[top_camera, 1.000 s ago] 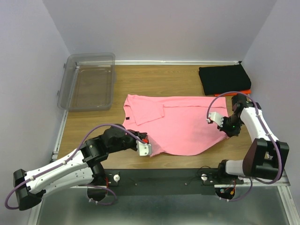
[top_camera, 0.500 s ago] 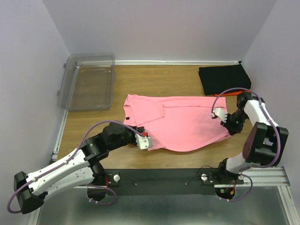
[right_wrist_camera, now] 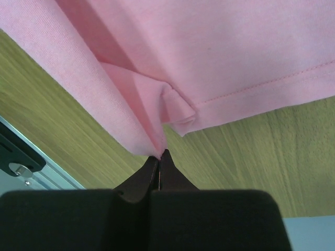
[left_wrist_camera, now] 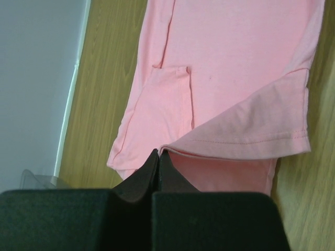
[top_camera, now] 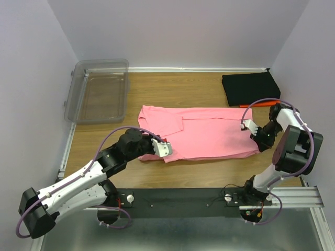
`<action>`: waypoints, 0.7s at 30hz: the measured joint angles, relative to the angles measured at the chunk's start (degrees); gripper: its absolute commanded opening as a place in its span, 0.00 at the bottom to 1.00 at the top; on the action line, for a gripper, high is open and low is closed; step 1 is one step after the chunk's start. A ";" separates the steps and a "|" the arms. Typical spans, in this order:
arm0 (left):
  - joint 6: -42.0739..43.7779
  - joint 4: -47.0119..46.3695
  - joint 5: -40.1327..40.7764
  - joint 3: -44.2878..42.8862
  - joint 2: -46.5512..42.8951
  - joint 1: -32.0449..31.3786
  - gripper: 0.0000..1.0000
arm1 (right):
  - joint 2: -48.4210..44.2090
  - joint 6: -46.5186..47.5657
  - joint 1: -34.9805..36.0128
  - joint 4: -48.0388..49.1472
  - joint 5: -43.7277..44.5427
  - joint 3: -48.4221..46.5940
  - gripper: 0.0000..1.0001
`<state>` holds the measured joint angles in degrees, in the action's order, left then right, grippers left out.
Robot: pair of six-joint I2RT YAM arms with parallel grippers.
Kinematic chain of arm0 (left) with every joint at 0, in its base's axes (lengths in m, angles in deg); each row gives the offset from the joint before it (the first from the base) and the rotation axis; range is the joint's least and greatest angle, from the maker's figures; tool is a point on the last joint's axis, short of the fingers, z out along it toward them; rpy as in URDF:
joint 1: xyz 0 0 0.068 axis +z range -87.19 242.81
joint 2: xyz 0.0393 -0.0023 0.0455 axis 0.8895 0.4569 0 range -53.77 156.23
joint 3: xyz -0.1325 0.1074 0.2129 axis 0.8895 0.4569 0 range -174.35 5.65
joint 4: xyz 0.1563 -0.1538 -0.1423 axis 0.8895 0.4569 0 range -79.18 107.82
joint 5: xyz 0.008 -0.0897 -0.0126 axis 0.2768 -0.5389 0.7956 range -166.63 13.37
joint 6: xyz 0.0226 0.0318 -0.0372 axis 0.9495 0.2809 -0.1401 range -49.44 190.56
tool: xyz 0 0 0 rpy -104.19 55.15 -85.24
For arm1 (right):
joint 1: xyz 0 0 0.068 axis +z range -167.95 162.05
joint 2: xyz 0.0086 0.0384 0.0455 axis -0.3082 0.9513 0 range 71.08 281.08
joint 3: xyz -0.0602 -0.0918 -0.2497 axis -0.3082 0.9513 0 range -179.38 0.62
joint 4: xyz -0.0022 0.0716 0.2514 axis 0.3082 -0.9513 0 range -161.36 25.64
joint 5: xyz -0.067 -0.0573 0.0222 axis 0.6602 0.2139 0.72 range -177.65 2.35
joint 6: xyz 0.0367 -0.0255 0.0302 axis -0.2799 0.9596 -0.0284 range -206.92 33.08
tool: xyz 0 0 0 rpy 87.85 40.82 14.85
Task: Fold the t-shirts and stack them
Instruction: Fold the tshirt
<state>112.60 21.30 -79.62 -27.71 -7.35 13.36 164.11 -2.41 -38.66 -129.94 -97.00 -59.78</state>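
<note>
The salmon-pink t-shirt lies in the middle of the wooden table, its near edge folded over. My left gripper is shut on the shirt's near-left hem, holding it well above the cloth. My right gripper is shut on the shirt's right edge, which bunches at the fingertips. A folded black t-shirt lies at the back right on top of an orange one, of which only a thin edge shows.
A clear plastic bin stands at the back left. Bare wood lies behind the pink shirt. Walls close in the table at the left, back and right. The metal rail runs along the near edge.
My left gripper has carried the shirt's near edge away from the table front and over the shirt. The rounded lower bulge is gone; the shirt now forms a narrower band.
</note>
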 measured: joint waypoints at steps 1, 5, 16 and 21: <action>0.04 -0.42 -0.02 0.00 0.11 0.50 0.00 | 0.61 0.02 -0.26 0.07 -0.09 -0.28 0.01; 0.24 -1.79 -0.04 0.00 0.98 1.86 0.00 | 2.25 0.02 -0.66 0.15 -0.48 -1.36 0.00; 2.32 -4.90 -0.39 -0.52 6.32 5.20 0.00 | 4.57 -0.02 -0.79 0.50 -1.29 -4.11 0.01; 3.21 -6.80 -0.83 -1.60 7.58 6.93 0.00 | 5.16 -0.04 -0.90 0.55 -1.68 -4.44 0.01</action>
<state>115.81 14.51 -80.45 -29.31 0.23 20.29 169.27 -2.46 -39.56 -129.39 -98.68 -64.22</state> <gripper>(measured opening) 0.009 0.011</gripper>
